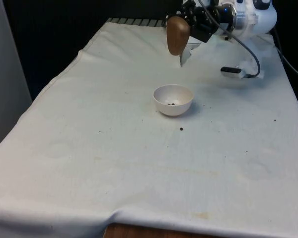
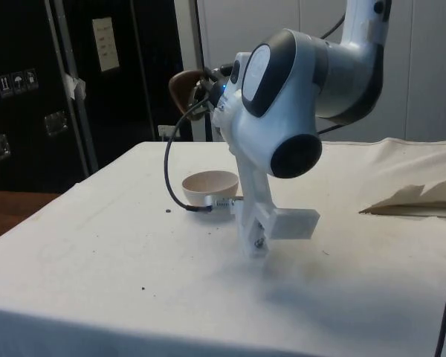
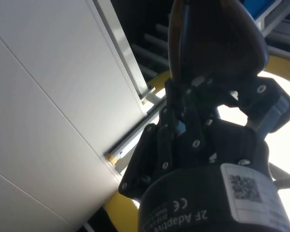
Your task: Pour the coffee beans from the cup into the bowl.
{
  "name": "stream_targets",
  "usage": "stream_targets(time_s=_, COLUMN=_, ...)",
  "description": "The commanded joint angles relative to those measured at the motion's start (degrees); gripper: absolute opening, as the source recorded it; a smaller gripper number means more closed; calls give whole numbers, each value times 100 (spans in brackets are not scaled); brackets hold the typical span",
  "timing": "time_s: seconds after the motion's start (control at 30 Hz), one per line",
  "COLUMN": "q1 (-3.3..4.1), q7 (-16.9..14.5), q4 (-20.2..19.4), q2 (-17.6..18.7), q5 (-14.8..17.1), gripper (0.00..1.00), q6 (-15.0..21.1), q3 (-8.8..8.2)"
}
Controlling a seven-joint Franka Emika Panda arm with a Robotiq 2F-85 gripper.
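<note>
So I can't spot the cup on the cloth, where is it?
The brown cup is held in the air by the gripper, above and behind the white bowl, toward the front view's right.

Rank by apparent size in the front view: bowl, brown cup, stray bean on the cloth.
1. Bowl and brown cup, held in the gripper: they look alike in area, and the cup sits farther off, so no ranking.
2. Stray bean, by far the smallest.
</note>
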Motion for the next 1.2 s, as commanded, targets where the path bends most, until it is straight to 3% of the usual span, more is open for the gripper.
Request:
stream_targets(time_s=0.0, q1=0, q7=-6, q4=-6, q2=0, q5=0, gripper=3, q6=-17, q3=6)
stream_targets(time_s=0.2, q1=29, q7=-57, q4=-92, q2=11, q5=-69, gripper=3, q6=-189, q3=46)
stream_targets(time_s=0.27, q1=0, q7=-74, q4=-92, q2=6, q5=-57, gripper=3, q6=-178, q3=57)
stream_targets(time_s=0.3, q1=23, q7=-74, q4=-120, q2=40, q5=-103, gripper=3, q6=-264, q3=52)
stream_targets(time_s=0.7, q1=6, q7=-11, q4=-63, q2=401, q5=-223, gripper=3, q6=-602, q3=6)
stream_targets(time_s=0.93, q1=0, q7=-132, q4=-57, q2=418, q5=-269, gripper=3, q6=-773, q3=34)
stream_targets(time_s=1.17, q1=0, q7=-206, q4=-178, q2=160, q5=-218, gripper=3, q6=-791, q3=149)
